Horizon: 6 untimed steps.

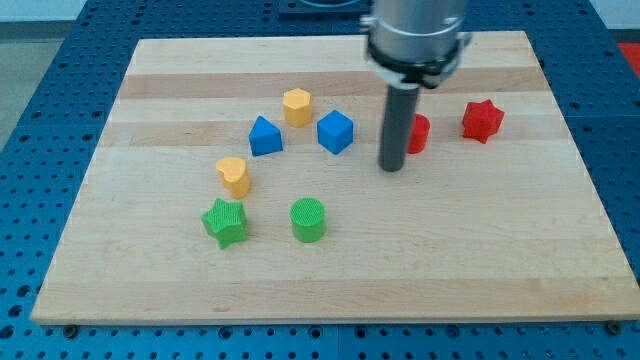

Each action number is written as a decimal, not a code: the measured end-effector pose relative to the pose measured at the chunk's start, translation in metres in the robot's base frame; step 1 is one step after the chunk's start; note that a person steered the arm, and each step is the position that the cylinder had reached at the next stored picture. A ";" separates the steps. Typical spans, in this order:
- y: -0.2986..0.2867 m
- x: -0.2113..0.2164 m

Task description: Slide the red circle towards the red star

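At the view's left lie the green star, yellow blocks and blue blocks, all well clear of the job. Right of the blue cube my tip stands bare (it grips nothing), just left of the red circle, which it half hides. Since the tip seems slightly nearer the view's bottom than the circle, a push could glance off and send it above the red star.
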<state>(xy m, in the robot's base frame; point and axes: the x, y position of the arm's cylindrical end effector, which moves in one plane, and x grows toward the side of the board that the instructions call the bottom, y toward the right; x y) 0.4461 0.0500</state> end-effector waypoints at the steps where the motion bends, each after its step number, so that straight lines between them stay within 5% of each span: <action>1: -0.019 -0.006; 6: 0.073 -0.026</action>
